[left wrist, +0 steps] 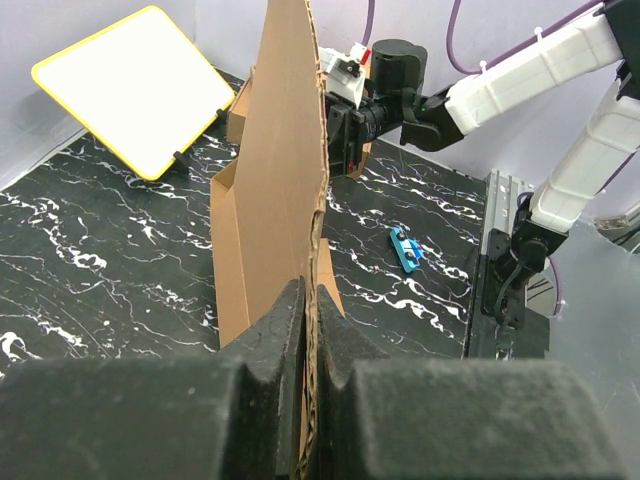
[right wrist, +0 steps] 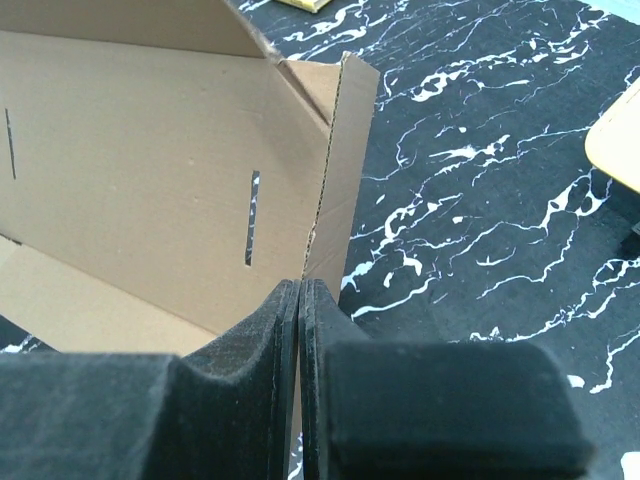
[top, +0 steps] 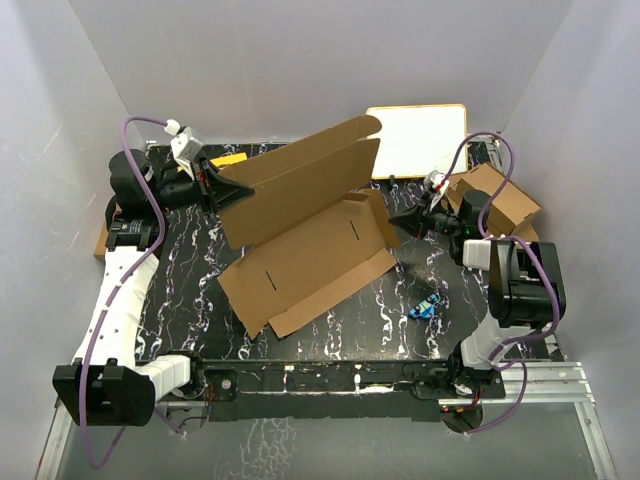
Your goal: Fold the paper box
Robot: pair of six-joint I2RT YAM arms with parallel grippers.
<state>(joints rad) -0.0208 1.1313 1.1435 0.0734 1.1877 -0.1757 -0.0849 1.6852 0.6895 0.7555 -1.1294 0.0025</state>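
Brown paper box (top: 300, 190) — wrist view shows left gripper (left wrist: 311, 305) pinching its edge

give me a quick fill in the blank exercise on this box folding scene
1. The left tool is ____ on a raised panel of the paper box.
2. The board at the far edge of the table has a ____ frame.
3. The small object lying on the table right of the paper box is ____.
Missing words: shut; yellow; blue
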